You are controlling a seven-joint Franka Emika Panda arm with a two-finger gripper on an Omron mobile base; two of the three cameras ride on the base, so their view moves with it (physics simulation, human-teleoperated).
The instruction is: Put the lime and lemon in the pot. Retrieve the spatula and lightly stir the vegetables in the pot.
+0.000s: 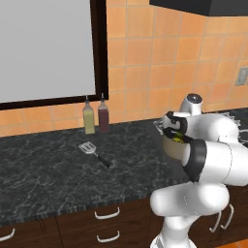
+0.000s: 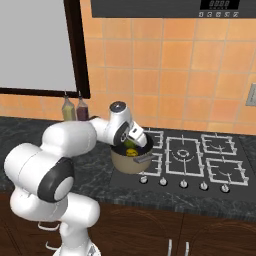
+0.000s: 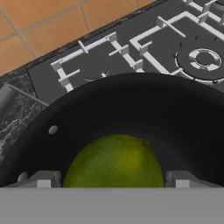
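The tan pot (image 2: pixel 126 165) with its black inside (image 3: pixel 131 100) stands on the stove's front left burner. My gripper (image 2: pixel 134 142) hangs just over its rim, shut on the yellow-green lime (image 3: pixel 114 162), which sits between the two fingertips (image 3: pixel 41 179). In the right base view the lime (image 2: pixel 130 144) shows under the hand, with a yellow bit that may be the lemon (image 2: pixel 133 153) lower in the pot. The spatula (image 1: pixel 92 151), silver slotted head and black handle, lies flat on the dark counter, well left of the pot (image 1: pixel 173 149) and the gripper (image 1: pixel 177 135).
Two bottles (image 1: pixel 89 118) (image 1: pixel 103 116) stand at the back of the counter near the window frame. The stove's other burners (image 2: pixel 182 152) lie right of the pot, with knobs (image 2: pixel 183 183) along the front. A hood hangs above. Drawers sit under the counter edge (image 1: pixel 97 201).
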